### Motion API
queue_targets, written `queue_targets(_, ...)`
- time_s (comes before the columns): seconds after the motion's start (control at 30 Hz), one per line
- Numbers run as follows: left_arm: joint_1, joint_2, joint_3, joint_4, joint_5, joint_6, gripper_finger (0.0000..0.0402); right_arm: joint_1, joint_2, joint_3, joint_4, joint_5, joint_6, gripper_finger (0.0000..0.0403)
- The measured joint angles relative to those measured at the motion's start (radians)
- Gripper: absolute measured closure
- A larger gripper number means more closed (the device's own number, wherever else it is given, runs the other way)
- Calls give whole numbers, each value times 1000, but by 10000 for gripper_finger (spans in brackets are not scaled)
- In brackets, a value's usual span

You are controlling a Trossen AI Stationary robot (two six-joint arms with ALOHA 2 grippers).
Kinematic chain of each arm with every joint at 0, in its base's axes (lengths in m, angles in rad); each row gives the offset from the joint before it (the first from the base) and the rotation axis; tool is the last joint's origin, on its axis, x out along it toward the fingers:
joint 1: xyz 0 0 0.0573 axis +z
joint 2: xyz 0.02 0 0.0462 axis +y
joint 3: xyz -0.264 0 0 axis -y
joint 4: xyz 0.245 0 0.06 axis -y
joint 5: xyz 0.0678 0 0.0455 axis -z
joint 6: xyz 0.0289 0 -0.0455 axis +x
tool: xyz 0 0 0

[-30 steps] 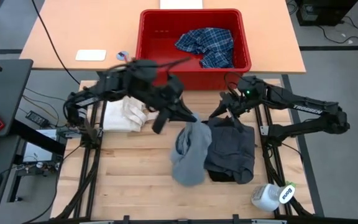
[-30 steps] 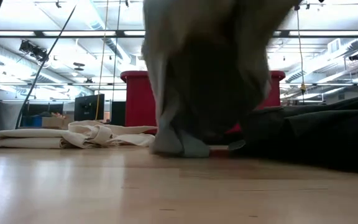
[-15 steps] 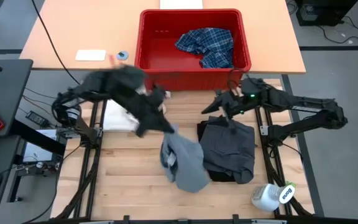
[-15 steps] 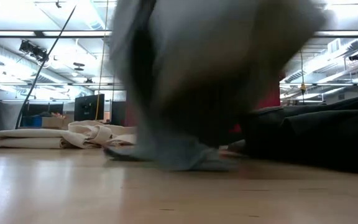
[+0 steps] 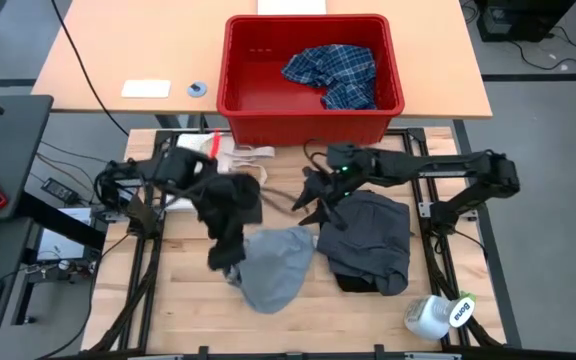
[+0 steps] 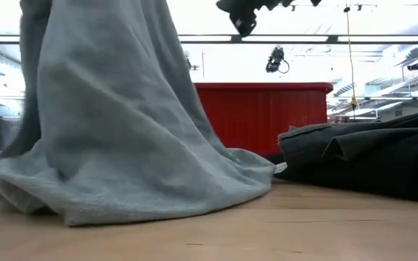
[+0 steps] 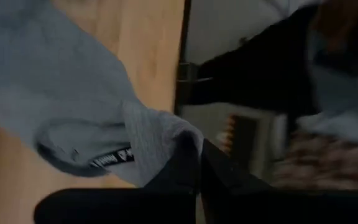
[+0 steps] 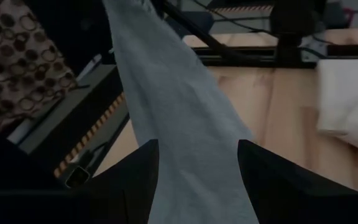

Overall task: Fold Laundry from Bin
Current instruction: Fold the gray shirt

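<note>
The light grey garment (image 5: 276,268) hangs from my left gripper (image 5: 228,258), which is shut on it at the table's left middle. In the low view the garment's lower part (image 6: 144,188) lies spread on the wood. My right gripper (image 5: 303,200) stands open near the table's middle, its fingers (image 8: 143,171) facing the hanging grey cloth (image 8: 179,112) without a visible touch. A dark grey garment (image 5: 370,240) lies folded on the right. The red bin (image 5: 238,100) at the far edge holds the plaid shirt (image 5: 333,72). My left gripper pinches an edge of the light grey garment (image 7: 166,134) between its two shut fingers, close to the neck opening with the label (image 7: 110,158). The fingers slant down from above. The cloth hangs slack below them and its lower part rests on the table.
A cream-white cloth (image 5: 230,155) lies at the far left by the bin. A white bottle (image 5: 436,316) lies at the near right corner. Bare wood shows along the near edge. A small white pad (image 5: 146,88) and a tape ring (image 5: 197,89) lie beyond the table.
My left gripper has swung toward the table's left and near edges, sinking and tipping downward, still shut on the light grey garment. The garment has gone with it, and its lower part has spread out on the wood. My right gripper has reached toward the table's middle, still open.
</note>
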Motion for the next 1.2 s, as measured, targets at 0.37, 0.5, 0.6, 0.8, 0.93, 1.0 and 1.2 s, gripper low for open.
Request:
queue_targets(0.37,-131,10,-2,361,-619,480,395,6,52,123,-4,-94,-16,176)
queue_targets(0.5,-112,-8,-2,385,-828,291,395,5,-8,180,-82,-53,0,177)
queue_targets(0.6,-93,-23,-2,393,-906,121,395,31,-81,215,-145,131,-31,180)
queue_targets(0.8,-27,-29,-1,569,-978,22,395,91,-197,220,-159,302,-18,182)
queue_targets(0.93,40,-29,-1,747,-979,23,395,156,-229,222,-192,326,-15,182)
queue_targets(1.0,75,-27,-1,834,-981,23,395,199,-233,220,-213,395,-14,182)
queue_targets(1.2,146,-25,-1,1011,-985,23,395,285,-248,222,-299,617,-5,183)
